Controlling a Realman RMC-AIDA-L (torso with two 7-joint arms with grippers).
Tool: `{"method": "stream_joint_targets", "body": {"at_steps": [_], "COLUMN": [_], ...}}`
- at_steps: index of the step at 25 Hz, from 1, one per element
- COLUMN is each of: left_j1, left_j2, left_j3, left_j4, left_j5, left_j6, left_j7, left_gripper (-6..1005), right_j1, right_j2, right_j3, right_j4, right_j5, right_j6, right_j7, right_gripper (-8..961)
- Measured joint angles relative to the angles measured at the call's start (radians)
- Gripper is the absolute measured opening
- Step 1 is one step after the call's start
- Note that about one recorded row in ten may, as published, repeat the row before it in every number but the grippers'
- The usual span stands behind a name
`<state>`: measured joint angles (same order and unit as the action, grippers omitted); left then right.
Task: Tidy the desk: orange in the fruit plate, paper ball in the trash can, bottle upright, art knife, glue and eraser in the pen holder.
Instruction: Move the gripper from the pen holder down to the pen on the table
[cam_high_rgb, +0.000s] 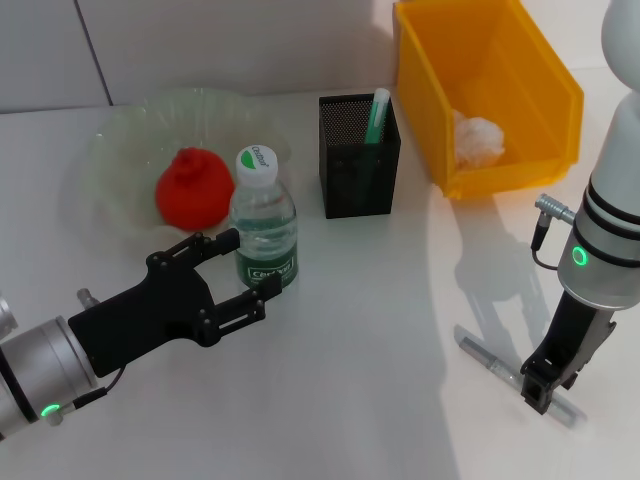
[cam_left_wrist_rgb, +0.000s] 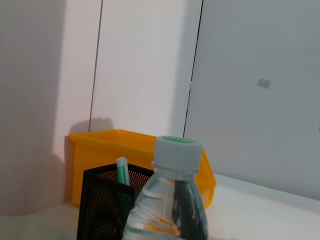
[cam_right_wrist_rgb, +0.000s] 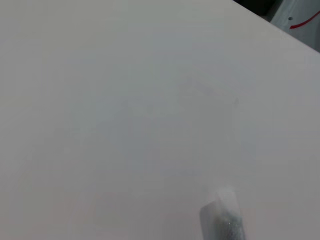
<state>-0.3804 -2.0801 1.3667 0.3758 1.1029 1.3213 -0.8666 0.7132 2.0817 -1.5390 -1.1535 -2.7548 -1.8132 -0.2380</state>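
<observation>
clear bottle (cam_high_rgb: 264, 218) with white cap and green label upright on the tabletop (cam_high_rgb: 360, 350) beside the fruit plate (cam_high_rgb: 120, 150), left gripper (cam_high_rgb: 252, 264) jaws spread short of it, right gripper (cam_high_rgb: 545, 392) low over a translucent art knife (cam_high_rgb: 490, 362), its jaws part open, knife's far end hidden

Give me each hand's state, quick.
Left hand: open, fingers short of the upright clear plastic water bottle.
Right hand: low over the white desk; part open.

A white desk (cam_high_rgb: 350, 340) stands against pale panelled walls (cam_left_wrist_rgb: 150, 65).
</observation>
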Motion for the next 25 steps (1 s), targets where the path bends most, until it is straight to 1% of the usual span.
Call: {"method": "stream_joint_targets", "body": {"at_steps": [12, 18, 25], "left_j1": [-0.001, 0.000, 0.004], "left_j2": [0.000, 0.000, 0.000], "left_j3": [0.017, 0.026, 0.033], "left_j4": [0.000, 0.000, 0.000], "left_j5": [0.000, 0.000, 0.000], "left_j6": [0.000, 0.002, 0.001], "left_j7": [0.000, 0.000, 0.000], "left_gripper": [786, 786, 787], "right_j1": [0.004, 0.006, 0.008], "right_j2": [0.000, 0.002, 0.003], "right_j3": [-0.008, -0.044, -0.055], "right_j4": [0.008, 0.012, 0.022], "right_j5": [-0.001, -0.002, -0.002], "right_j6": [0.009, 0.021, 0.023], "right_j7": [0.002, 0.025, 0.031], "right_gripper": [413, 414, 413]}}
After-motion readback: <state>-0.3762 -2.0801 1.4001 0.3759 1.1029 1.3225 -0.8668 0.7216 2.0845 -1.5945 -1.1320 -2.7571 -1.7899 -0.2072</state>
